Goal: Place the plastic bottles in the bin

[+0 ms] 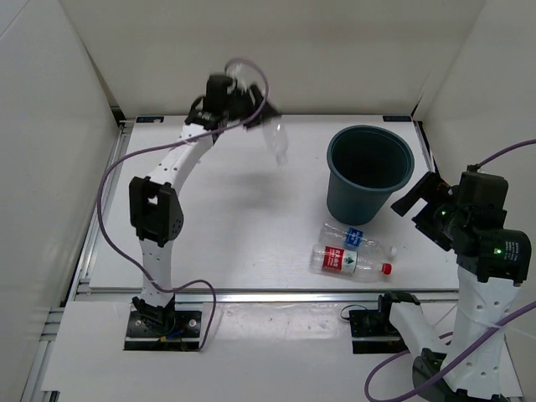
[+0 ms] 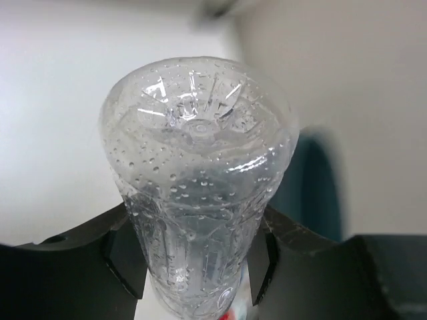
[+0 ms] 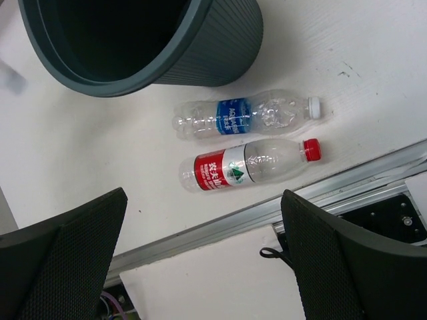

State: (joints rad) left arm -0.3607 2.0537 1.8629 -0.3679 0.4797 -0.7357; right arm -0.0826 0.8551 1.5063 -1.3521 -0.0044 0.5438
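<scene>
My left gripper (image 1: 254, 120) is shut on the unlabelled clear bottle (image 1: 275, 141) and holds it in the air at the back of the table, left of the bin (image 1: 369, 172). In the left wrist view the bottle (image 2: 198, 180) fills the frame between both fingers, its base toward the camera. The blue-labelled bottle (image 1: 358, 239) and the red-labelled, red-capped bottle (image 1: 347, 263) lie side by side on the table in front of the bin, also in the right wrist view (image 3: 243, 117) (image 3: 247, 165). My right gripper (image 1: 416, 203) is open and empty, right of them. The black-labelled bottle is out of view.
The white table has a metal rail (image 1: 276, 293) along its front edge. White walls enclose the back and both sides. A purple cable (image 1: 113, 180) loops beside the left arm. The bin's dark inside (image 3: 113, 30) shows no contents from here.
</scene>
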